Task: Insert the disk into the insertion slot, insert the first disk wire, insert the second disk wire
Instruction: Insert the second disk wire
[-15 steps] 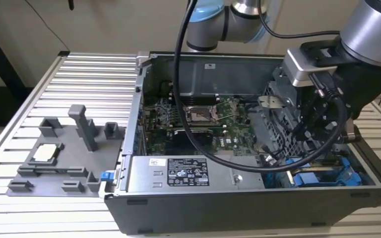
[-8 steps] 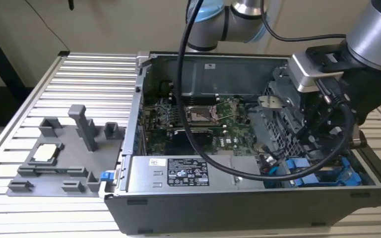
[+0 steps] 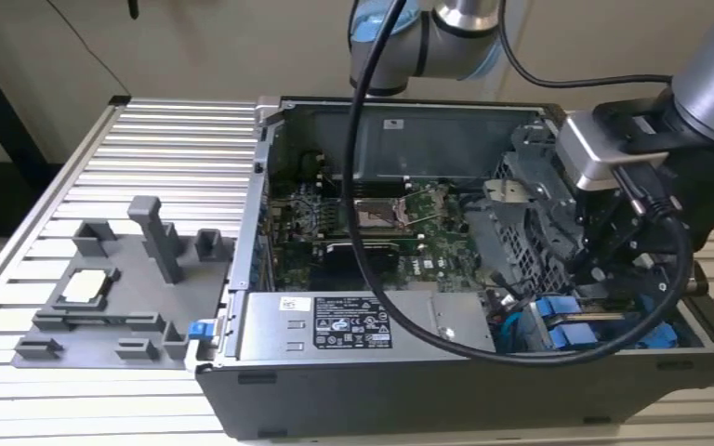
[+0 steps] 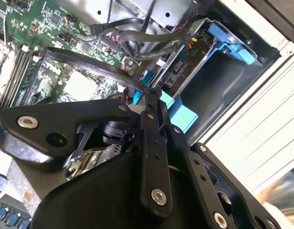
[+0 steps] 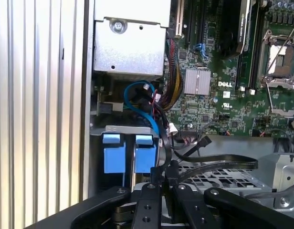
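Observation:
The blue plastic frame ends of the disk (image 5: 113, 153) sit side by side in the drive bay at the case's front corner, on the exterior view's right. They show as blue tabs (image 3: 565, 321) and again in the second wrist view (image 4: 181, 114). The disk's metal body is hidden. My gripper (image 5: 167, 175) hangs just above that bay, shut on the end of a flat black disk wire (image 5: 218, 164). The wire (image 4: 80, 57) arcs away over the motherboard. In the exterior view my gripper (image 3: 601, 277) reaches down inside the case next to the metal drive cage.
The open computer case (image 3: 248, 279) lies on a ribbed aluminium table (image 3: 146, 149). A grey labelled power-supply box (image 3: 345, 325) fills its front. A blue cable (image 5: 137, 102) and bundled wires run beside the bay. A grey fixture (image 3: 146, 251) stands on the exterior view's left.

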Available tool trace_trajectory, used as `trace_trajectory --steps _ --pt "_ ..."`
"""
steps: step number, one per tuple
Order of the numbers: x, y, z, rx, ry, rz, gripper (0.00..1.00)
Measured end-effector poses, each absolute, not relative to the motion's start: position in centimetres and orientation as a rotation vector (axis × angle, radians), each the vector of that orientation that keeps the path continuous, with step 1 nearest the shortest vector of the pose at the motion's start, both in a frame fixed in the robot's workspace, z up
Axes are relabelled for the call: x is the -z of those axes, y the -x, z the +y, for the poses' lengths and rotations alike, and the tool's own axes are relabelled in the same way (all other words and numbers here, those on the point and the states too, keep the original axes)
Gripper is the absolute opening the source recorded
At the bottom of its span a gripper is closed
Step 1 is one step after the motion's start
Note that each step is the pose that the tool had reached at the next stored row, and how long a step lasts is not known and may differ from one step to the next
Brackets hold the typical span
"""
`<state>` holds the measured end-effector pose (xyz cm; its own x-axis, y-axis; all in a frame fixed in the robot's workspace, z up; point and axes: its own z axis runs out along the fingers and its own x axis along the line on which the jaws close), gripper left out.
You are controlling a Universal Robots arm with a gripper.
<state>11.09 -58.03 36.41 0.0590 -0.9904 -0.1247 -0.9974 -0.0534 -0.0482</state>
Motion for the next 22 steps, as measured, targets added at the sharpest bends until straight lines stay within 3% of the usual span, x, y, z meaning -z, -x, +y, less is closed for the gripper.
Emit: trace_trajectory --steps 22 --pt "-35.2 -13.1 -59.1 -0.086 2.16 2.11 0.16"
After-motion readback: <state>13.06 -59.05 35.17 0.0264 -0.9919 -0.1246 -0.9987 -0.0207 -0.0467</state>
